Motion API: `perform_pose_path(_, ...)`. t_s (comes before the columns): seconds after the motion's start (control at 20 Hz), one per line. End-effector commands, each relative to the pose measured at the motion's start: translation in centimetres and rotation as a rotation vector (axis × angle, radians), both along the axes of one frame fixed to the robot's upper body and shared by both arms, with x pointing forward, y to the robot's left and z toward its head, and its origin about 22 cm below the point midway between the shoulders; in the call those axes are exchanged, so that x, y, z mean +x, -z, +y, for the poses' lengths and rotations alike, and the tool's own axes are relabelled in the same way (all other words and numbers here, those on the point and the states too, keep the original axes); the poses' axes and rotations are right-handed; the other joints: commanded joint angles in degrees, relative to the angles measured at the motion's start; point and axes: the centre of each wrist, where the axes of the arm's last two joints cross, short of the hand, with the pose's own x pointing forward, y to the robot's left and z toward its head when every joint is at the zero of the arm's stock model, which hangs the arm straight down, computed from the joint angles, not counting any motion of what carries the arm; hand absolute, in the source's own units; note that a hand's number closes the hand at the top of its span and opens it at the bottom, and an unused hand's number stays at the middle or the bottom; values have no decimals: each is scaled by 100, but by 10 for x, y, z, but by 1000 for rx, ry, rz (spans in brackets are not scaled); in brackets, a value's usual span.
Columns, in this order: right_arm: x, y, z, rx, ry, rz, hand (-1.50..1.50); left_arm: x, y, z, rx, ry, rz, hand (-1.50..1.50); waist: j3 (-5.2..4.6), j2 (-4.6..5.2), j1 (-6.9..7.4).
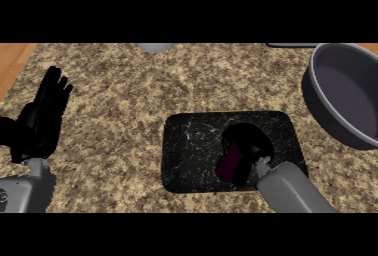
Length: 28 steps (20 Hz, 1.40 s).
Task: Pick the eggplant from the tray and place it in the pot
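My right hand [249, 142] curls round the eggplant [231, 164] on the tray [190, 150] — the pot [347, 95] stands up-right of that tray; my left hand [44, 115] rests open, far left.

Left robot hand [43, 117] open, fingers up; right robot hand [249, 142] curled.

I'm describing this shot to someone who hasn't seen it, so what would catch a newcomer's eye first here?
Most likely the black tray in the middle of the speckled counter, where the right hand is curled over the purple eggplant. Next comes the big grey pot at the right edge, lying apart from the tray. The left hand rests open at the left edge, fingers up.
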Motion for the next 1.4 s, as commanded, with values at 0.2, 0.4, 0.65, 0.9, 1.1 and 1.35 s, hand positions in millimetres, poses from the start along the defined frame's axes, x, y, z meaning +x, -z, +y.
perform_pose_path(0.2, -60, -14, -4, 27, -35, -126, 150, -10, -2, 5, -3, 16, 13, 0, 42, 45, 22)
perform_pose_path(0.4, -45, -54, -2, 189, 149, -358, 150, -5, -9, 2, -2, -6, -19, 0, 46, 25, -31)
perform_pose_path(0.65, -59, -100, -21, 288, 334, -606, 150, -8, 7, 4, 4, -10, -11, 0, 40, 23, -77)
perform_pose_path(0.9, -69, -125, -45, 293, 462, -772, 150, -9, 4, 9, -2, 2, -13, 0, 41, 44, 4)
perform_pose_path(1.1, -74, -146, -81, 248, 534, -854, 150, 5, -3, 12, 12, -9, 0, 0, 41, 54, -10)
perform_pose_path(1.35, -37, -175, -138, 326, 604, -839, 150, 8, 4, -6, 15, -2, -16, 0, 42, 67, 24)
